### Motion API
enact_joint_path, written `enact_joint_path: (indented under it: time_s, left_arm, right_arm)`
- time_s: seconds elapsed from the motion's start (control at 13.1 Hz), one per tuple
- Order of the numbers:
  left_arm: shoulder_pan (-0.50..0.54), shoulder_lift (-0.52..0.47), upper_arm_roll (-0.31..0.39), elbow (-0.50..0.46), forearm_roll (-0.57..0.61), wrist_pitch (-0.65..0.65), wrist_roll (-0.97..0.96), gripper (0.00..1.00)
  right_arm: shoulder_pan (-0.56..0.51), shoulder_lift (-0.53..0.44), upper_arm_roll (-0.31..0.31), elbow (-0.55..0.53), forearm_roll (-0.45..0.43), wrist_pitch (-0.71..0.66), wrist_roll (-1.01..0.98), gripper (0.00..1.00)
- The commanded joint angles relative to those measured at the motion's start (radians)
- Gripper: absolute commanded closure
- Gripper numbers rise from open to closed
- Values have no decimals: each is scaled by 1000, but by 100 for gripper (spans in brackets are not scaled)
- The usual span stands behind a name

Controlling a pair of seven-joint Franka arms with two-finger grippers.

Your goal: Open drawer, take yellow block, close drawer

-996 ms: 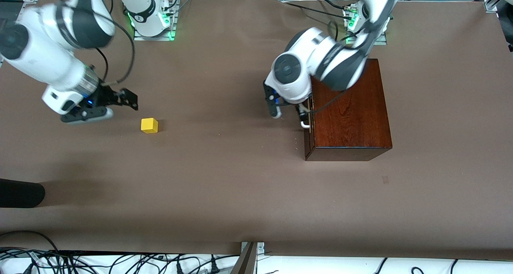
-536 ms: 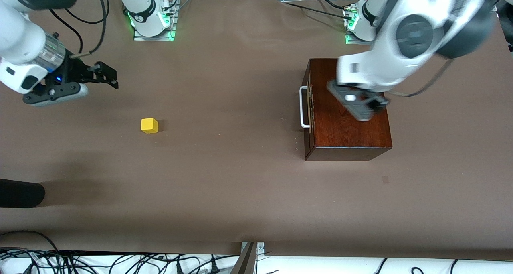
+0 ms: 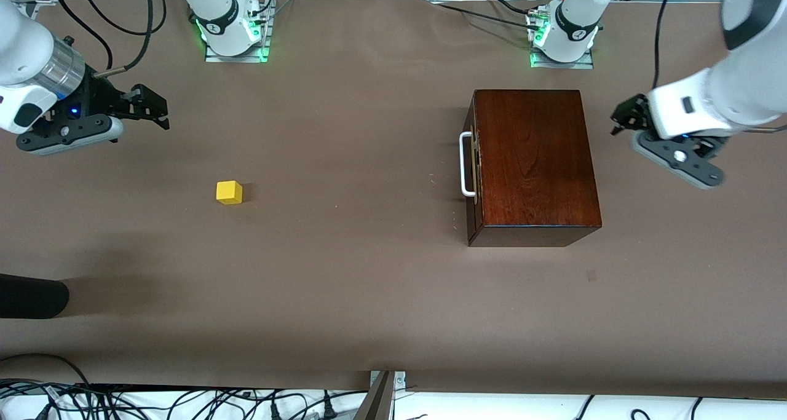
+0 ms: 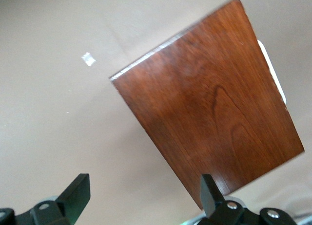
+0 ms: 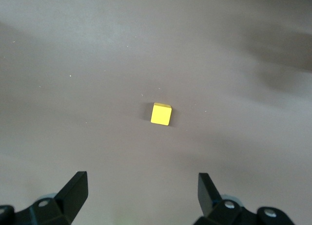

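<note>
The yellow block (image 3: 229,192) lies alone on the brown table, toward the right arm's end; the right wrist view shows the block (image 5: 161,114) well ahead of the fingers. My right gripper (image 3: 154,107) hangs open and empty over the table, apart from the block, its jaws (image 5: 141,191) spread wide. The drawer (image 3: 472,162) is shut flush in the dark mahogany box (image 3: 535,162), white handle (image 3: 465,165) facing the block. My left gripper (image 3: 624,117) hovers open and empty beside the box at the left arm's end. In the left wrist view the box (image 4: 214,103) shows beyond the gripper (image 4: 144,191).
Both arm bases (image 3: 233,26) (image 3: 562,35) stand along the table's edge farthest from the front camera. A black object (image 3: 31,296) pokes in at the right arm's end, nearer the front camera. Cables (image 3: 184,401) trail off the nearest edge.
My left gripper left the drawer handle, swung over the box and out to its own end of the table. My right gripper drew back from the block toward its end. Block and drawer stayed put.
</note>
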Motion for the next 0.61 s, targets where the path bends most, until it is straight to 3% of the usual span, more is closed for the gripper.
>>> enact_joint_path:
  time_s: [0.0,0.23,0.54]
  left_arm:
    - [36,-110,11,-135,-41,92,-173,0]
    - [85,-248,9,-289,-51,143,-326,0]
    - [103,-279,-38,-331,-35,140,-335,0]
  right_arm:
    - [-12,2,7,33,-14,-35,-25,0]
    - [-12,3,7,46,-18,-47,-55,0]
    - [-12,3,7,61,-34,-50,-58,0]
